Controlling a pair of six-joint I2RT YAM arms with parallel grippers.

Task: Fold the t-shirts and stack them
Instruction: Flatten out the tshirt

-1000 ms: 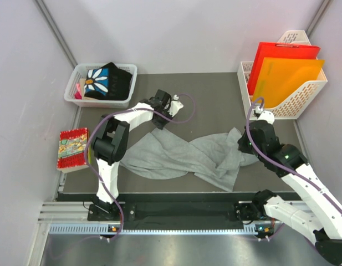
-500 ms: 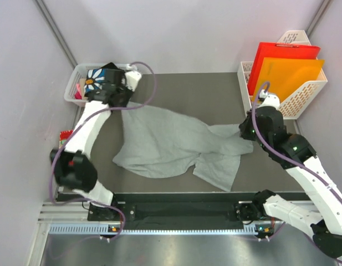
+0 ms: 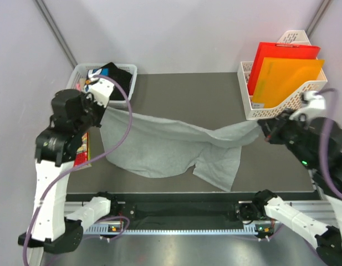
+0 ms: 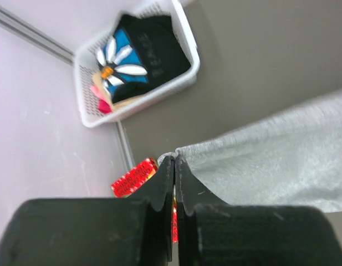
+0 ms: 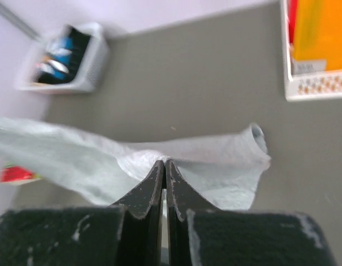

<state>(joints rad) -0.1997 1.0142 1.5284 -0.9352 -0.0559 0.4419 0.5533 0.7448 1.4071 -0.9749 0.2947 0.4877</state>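
Note:
The light heather-grey t-shirt (image 3: pixel 165 147) hangs stretched across the dark table between both grippers, its lower part trailing on the mat. My left gripper (image 3: pixel 100 112) is shut on the shirt's left edge (image 4: pixel 270 160), the cloth pinched at the tips of the left gripper (image 4: pixel 174 158). At the right, my right gripper (image 3: pixel 263 128) is shut on a bunched fold of the grey shirt (image 5: pixel 215 160), which spreads from the tips of the right gripper (image 5: pixel 164 162). The black t-shirt with the white daisy (image 4: pixel 143 50) lies crumpled in the white basket (image 3: pixel 132 83) at the back left.
A red patterned packet (image 4: pixel 132 177) lies at the table's left edge, partly hidden under the left arm. A white file rack (image 3: pixel 281 105) with red and orange folders stands at the back right. Grey walls close in both sides.
Both grippers have risen and pulled apart, the left swinging leftward, the right moving to the right. The grey shirt has been drawn out between them.

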